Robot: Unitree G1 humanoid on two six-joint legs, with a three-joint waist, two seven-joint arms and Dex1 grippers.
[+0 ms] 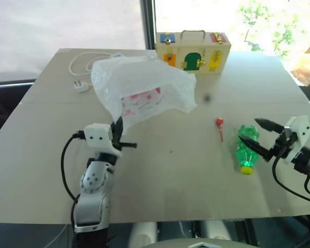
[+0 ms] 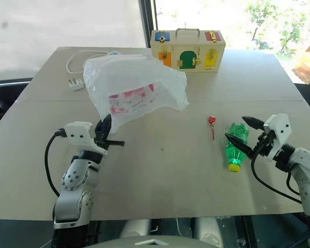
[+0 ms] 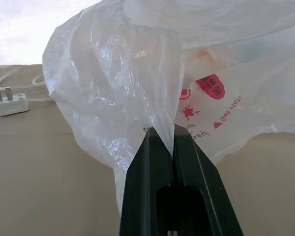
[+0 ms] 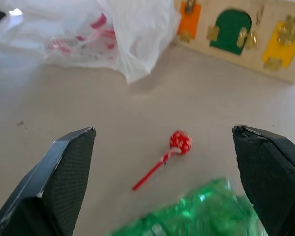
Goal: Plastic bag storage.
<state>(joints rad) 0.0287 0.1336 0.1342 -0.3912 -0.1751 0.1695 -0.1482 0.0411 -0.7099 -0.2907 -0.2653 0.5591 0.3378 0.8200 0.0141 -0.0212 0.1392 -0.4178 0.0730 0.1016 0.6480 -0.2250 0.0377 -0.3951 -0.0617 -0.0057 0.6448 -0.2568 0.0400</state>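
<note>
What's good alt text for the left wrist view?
Left gripper shut on a fold of the translucent plastic bag, which has red print. Behind it on the tan table lies a white plug with its cable.

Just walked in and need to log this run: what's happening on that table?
The robot's left gripper is shut on the near edge of the plastic bag, which sits puffed up on the table in front of a wooden box. The right gripper is open and holds nothing, its fingers above a crushed green bottle. A red lollipop lies beside the bottle, and a white plug and cable lie near the far left corner.
</note>
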